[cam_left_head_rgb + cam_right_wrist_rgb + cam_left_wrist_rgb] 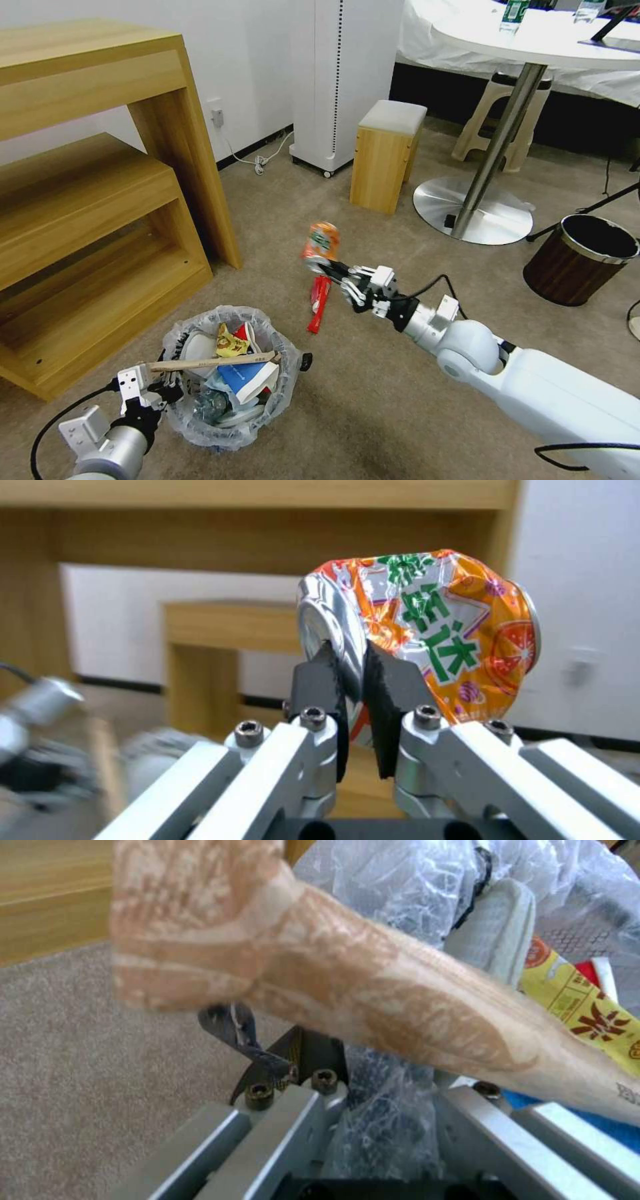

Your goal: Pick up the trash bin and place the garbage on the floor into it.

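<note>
Your beige floor [373, 387] spreads beneath the wooden shelf unit [87, 173] on your left. The trash bin [230, 373] sits at lower left, its bag stuffed with litter and a wooden stick [213, 363] lying across the rim. Your left gripper [163, 387] is clamped on that rim's plastic. Your right gripper [327, 267] is raised above the floor, pinched tight on a crushed orange can [321, 241]. A red wrapper [319, 303] lies below it.

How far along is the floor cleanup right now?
Mostly done: the trash bin, held at its rim by the left gripper, already holds cups and a wooden stick. The right gripper holds a crushed orange can aloft. A red wrapper remains on the carpet.
</note>
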Tool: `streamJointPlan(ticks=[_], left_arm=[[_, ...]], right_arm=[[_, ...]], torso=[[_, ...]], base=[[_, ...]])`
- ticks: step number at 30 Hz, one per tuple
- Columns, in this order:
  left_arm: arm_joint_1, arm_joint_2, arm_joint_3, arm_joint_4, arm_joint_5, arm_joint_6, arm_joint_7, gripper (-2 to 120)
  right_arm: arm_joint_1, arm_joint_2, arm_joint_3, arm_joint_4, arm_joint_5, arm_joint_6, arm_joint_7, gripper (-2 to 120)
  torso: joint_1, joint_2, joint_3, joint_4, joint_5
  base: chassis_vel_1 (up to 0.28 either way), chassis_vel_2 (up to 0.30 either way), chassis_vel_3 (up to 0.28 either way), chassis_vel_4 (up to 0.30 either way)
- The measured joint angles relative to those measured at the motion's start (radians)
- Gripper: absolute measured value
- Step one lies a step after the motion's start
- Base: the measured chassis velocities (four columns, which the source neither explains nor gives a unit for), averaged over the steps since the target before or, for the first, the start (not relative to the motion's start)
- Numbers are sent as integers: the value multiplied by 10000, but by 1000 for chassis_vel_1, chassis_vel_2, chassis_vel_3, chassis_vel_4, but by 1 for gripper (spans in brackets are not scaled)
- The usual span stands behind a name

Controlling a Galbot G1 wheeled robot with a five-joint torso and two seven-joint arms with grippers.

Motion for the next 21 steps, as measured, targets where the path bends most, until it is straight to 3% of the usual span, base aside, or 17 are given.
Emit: streamJointPlan(ticks=[10,21], left_arm=[[83,-115,-60,-243,10,70,-24,1],[120,-240,-125,-438,-18,111,-43,1]], right_arm=[[920,782,-2029,374,1155,179,-708,7],[878,802,-2964,53,1039,214,-974,7]], torso=[[-1,0,0,0,-3],[0,-1,0,-1,0]], base=[[0,0,0,0],[0,0,0,0]])
